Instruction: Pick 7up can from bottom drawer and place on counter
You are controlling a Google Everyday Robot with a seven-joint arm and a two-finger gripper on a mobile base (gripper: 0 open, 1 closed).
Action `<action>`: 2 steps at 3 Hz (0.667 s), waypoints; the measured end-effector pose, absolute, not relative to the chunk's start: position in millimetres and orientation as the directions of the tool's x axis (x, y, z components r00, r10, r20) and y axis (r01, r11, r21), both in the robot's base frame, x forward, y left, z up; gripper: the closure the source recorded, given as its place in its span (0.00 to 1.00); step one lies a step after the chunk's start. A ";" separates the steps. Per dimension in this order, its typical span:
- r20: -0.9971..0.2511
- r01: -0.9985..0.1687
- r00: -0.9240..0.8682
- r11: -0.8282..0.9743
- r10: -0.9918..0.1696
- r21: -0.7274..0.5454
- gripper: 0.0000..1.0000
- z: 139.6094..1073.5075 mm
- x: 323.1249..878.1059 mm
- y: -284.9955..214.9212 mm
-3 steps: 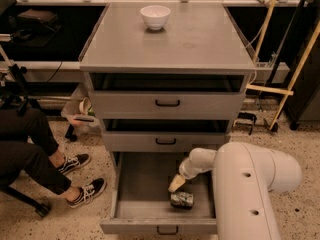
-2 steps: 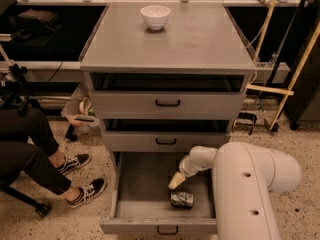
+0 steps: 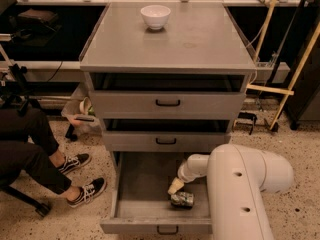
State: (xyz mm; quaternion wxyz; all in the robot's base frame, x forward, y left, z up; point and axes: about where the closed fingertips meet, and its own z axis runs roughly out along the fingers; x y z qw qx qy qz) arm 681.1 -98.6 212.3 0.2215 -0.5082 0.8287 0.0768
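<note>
The 7up can (image 3: 182, 199) lies on its side on the grey floor of the open bottom drawer (image 3: 140, 184), toward the front right. My gripper (image 3: 175, 186) reaches down into the drawer from the white arm (image 3: 240, 184) and hangs just above and left of the can, very close to it. The counter (image 3: 195, 39) is the broad grey top of the cabinet, well above the gripper.
A white bowl (image 3: 155, 16) stands at the back of the counter. The two upper drawers (image 3: 167, 104) are slightly pulled out. A seated person's legs and sneakers (image 3: 75, 176) are left of the cabinet. Wooden poles (image 3: 295, 74) lean at the right.
The gripper has shifted slightly down and closer to the can; the can has stayed in place.
</note>
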 end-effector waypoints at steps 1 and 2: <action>-0.441 -0.882 -0.354 0.452 -0.825 -0.137 0.00 190.3 675.8 -100.4; -0.415 -0.869 -0.356 0.460 -0.837 -0.183 0.00 171.7 676.5 -110.3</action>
